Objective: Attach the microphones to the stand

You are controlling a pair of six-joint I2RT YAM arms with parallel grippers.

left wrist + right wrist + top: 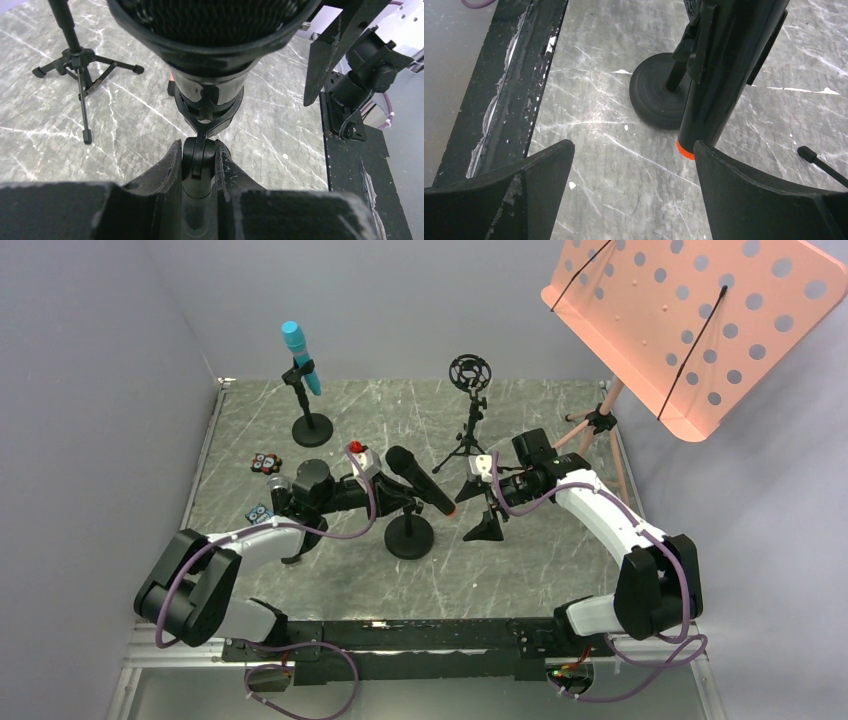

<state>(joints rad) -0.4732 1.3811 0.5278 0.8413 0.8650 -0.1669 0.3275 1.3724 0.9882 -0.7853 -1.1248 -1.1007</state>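
A black microphone with an orange end cap [420,480] sits tilted in the clip of a round-based stand [409,537] at mid-table. My left gripper [397,502] is shut on that stand's swivel joint [199,160], just under the clip, with the mic head [210,30] looming above. My right gripper [634,165] stands open; the mic's orange end [684,149] is close by its right finger, apart from it. The turquoise microphone [300,358] is clipped on a stand [312,428] at the back left. A silver-grey mesh head [279,483] shows beside my left arm, its body hidden.
A tripod stand with an empty ring mount [470,372] stands at the back middle; one of its feet [819,162] lies near my right finger. A pink perforated music stand [690,320] overhangs the back right. Two small gadgets [266,462] [260,512] lie at the left.
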